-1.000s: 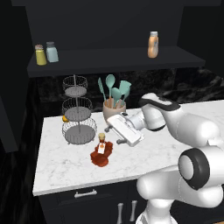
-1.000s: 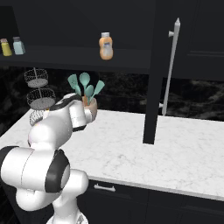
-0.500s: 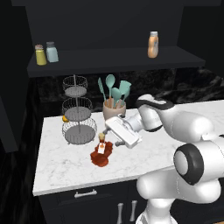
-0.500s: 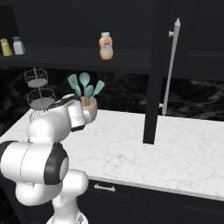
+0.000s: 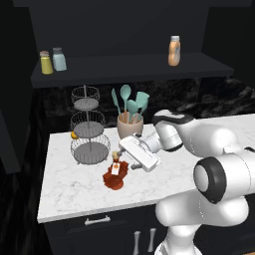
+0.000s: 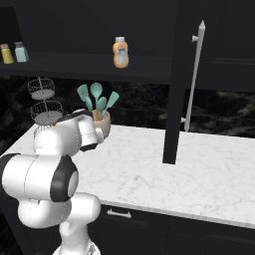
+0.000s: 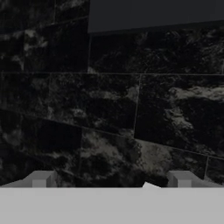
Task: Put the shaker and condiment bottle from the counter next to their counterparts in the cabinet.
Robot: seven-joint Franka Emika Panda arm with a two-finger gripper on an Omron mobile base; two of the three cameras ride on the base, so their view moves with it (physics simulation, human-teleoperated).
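Now the condiment bottle [image 5: 115, 174], a squat dark red jug with a yellowish cap and a small white label, stands upright on the white, grey-veined tabletop [image 5: 69, 191], just below and to the left of the pincer [image 5: 124, 155]. The pincer stands spread to its full width with nothing between its two tips; whether it touches the bottle's cap end is hard to judge from the left base view. The shaker [image 5: 59, 59], pale teal with a grey cap, stands upright on the long black shelf board of the cabinet [image 5: 149, 67], just beside the yellow shaker [image 5: 46, 63]; the slim orange bottle [image 5: 174, 51] stands well apart, further right along the same board. Behind the pincer are a three-tier wire stand [image 5: 88, 130] and a tan crock of teal utensils [image 5: 129, 117]. The tabletop's front left stretch near the bottle lies bare up to its edge.
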